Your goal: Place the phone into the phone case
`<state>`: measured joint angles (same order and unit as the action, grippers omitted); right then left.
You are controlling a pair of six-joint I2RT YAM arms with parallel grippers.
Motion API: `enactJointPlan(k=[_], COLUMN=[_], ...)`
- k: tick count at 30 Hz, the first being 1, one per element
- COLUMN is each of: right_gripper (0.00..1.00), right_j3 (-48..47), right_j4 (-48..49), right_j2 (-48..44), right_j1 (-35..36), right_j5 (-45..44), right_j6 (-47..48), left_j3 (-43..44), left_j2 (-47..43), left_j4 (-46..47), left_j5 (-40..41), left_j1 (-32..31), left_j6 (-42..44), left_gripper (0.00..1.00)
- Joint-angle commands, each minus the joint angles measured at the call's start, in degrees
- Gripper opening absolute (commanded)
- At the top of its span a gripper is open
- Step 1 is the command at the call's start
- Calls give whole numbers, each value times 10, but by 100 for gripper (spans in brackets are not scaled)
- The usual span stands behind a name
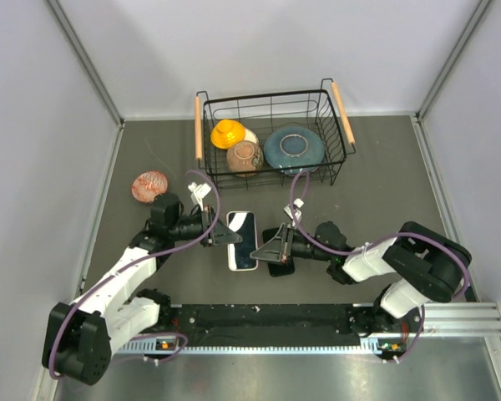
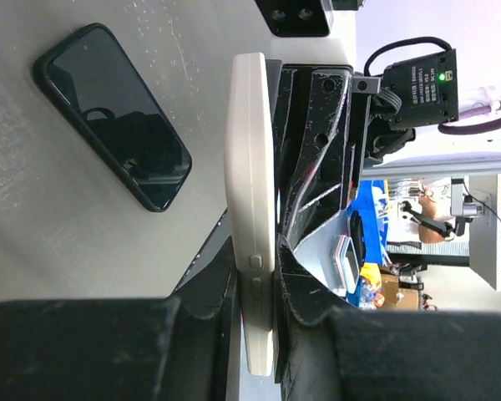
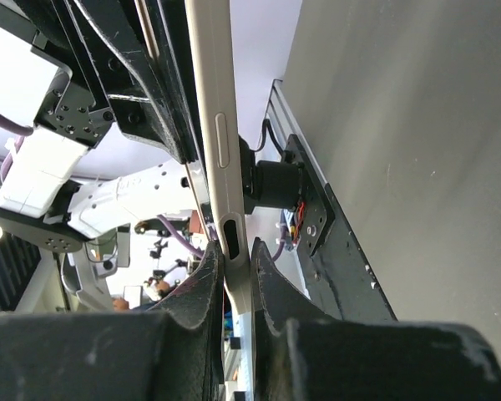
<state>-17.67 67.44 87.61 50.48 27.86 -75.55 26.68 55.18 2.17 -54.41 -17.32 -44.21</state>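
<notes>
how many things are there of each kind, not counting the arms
phone: 2
phone case: 1
wire basket: 1
dishes in the basket: 4 (orange bowl, white dish, brown cup, blue plate)
reddish dish on the table: 1
total: 9

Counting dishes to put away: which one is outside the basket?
The reddish bowl, left of the wire basket; the orange bowl, white dish, brown bowl and blue plate sit inside.

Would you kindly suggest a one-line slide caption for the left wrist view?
Left gripper clamps the cream phone case edge-on, black phone lying flat on the table beside it.
</notes>
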Motion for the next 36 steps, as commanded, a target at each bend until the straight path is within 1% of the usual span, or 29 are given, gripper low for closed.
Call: enactJointPlan(k=[1,3,4,6,7,10,12,16,20,24,31,34,35,36], right_gripper=[7,20,34,47,58,67,70,70,69,67,62,54,44,38], right_j3=[-16,-12,-11,-5,-4,-4,-9,-25,-28,-44,-76,-80,-78,-70], right_j4=[-4,-13,-18,-38,-47,-70,-83,-135,-151,-158,-129,-108,-97,-78], right_j2=[-28,-45,-53,-83,-93,-124,-139,-173,-198,-189,-154,-140,-138,-136], right_j1=[1,1,1,1,0,-4,-9,-19,-28,-33,-38,-45,-48,-50], right_j5=[-23,-23,-25,-34,-36,-39,-40,-38,-40,-25,-12,-11,-11,-15], right_j6=[-24,5,15,46,56,80,97,122,129,140,130,118,110,105], left_j3=[22,21,20,19,20,25,29,27,28,23,26,22,22,22], left_j2=[-13,-17,-19,-24,-26,-22,-16,-17,-12,-11,15,20,20,20], left_j4=[-5,2,5,7,7,7,8,7,10,34,52,59,58,58], left_j5=[13,-2,-16,-30,-36,-81,-118,-149,-157,-166,-174,-174,-174,-172], left_j1=[-1,-1,-1,-1,-1,-1,-1,-2,-5,-11,-35,-38,-39,-38], left_j6=[80,75,66,62,59,55,57,62,59,39,26,20,19,18], left_gripper=[0,0,0,0,0,0,0,0,0,0,0,0,0,0])
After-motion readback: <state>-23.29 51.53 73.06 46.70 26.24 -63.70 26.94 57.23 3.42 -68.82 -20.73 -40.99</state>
